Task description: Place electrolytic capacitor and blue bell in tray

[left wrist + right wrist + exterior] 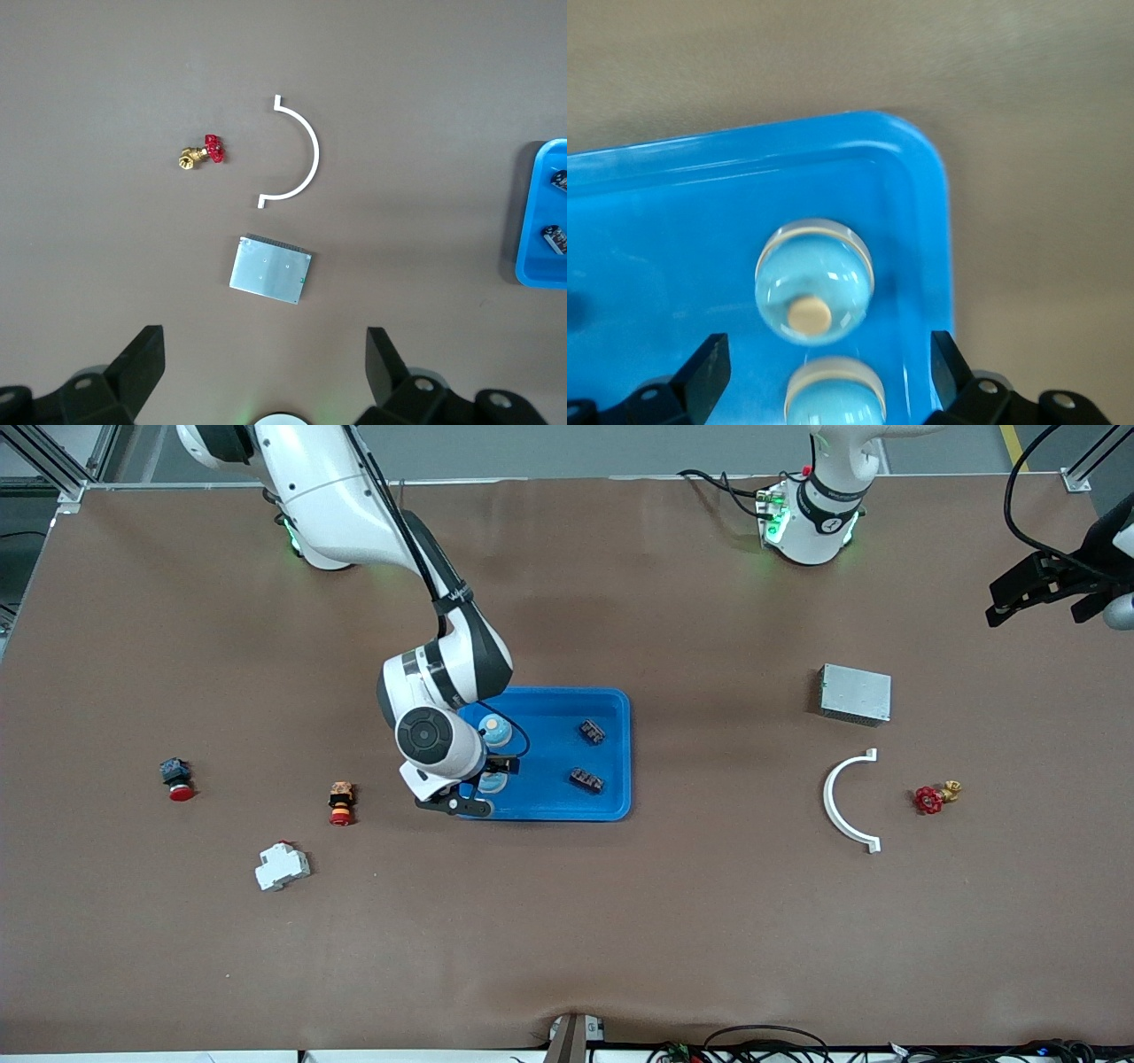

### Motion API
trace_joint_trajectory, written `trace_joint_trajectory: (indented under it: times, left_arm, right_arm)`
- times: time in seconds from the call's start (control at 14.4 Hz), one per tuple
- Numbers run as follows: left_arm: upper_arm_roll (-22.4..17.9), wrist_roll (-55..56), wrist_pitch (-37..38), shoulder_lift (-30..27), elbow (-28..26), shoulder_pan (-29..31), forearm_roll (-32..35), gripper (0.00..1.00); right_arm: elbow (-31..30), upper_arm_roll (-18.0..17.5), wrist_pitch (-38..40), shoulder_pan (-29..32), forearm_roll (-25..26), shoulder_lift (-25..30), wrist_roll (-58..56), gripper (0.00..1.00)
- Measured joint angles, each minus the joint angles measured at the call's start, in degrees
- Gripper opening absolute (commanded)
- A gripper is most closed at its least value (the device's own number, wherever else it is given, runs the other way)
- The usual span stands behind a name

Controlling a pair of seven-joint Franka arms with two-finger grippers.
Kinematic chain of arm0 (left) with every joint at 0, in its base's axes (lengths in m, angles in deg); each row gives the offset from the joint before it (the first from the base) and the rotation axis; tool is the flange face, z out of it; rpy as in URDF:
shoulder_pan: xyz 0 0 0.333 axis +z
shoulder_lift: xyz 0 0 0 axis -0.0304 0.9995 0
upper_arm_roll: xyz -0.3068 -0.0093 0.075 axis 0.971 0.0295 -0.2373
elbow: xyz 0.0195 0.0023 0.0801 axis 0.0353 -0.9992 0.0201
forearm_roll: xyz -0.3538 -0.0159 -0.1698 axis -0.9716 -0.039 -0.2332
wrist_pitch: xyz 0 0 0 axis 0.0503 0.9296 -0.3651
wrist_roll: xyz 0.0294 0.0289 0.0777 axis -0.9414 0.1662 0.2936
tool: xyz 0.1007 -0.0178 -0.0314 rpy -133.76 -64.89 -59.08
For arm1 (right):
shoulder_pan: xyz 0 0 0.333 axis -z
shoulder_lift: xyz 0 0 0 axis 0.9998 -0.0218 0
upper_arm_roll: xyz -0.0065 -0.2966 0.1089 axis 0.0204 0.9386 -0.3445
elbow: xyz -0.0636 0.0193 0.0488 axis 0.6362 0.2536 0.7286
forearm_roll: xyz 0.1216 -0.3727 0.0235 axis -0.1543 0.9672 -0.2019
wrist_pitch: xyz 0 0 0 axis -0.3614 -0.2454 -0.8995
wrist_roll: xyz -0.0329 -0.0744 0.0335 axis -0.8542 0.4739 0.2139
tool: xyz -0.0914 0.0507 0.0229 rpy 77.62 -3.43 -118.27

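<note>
Blue bell (815, 279) sits unlabelled in the tray (673, 190) under the open right pincer (824, 376).

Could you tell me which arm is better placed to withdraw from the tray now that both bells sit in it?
The right one. The right gripper hangs open over the blue tray, right above the two blue bells. The left gripper waits open near the table's edge at its own end.

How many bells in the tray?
2, both at the right arm's end of the tray: one bell farther from the camera, the other bell nearer, under the right hand.
</note>
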Motion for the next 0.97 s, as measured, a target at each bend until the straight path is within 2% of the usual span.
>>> trace_joint_trajectory:
  times: [0.49,0.69,0.97]
  left_arm:
    - [0.9,0.2,0.0,0.0,-0.3,-0.2,0.0,1.0]
    - [2.7,2.2,0.0,0.0,-0.5,-0.3,0.0,1.0]
    - [4.3,5.0,0.0,0.0,-0.5,-0.5,0.0,1.0]
  right_arm:
    - [0.8,4.6,17.0,4.1,6.2,15.6,-11.8,1.0]
    - [-1.5,5.5,20.3,7.5,7.4,20.8,-16.1,1.0]
    - [-2.5,5.7,23.0,12.2,11.9,26.1,-17.6,1.0]
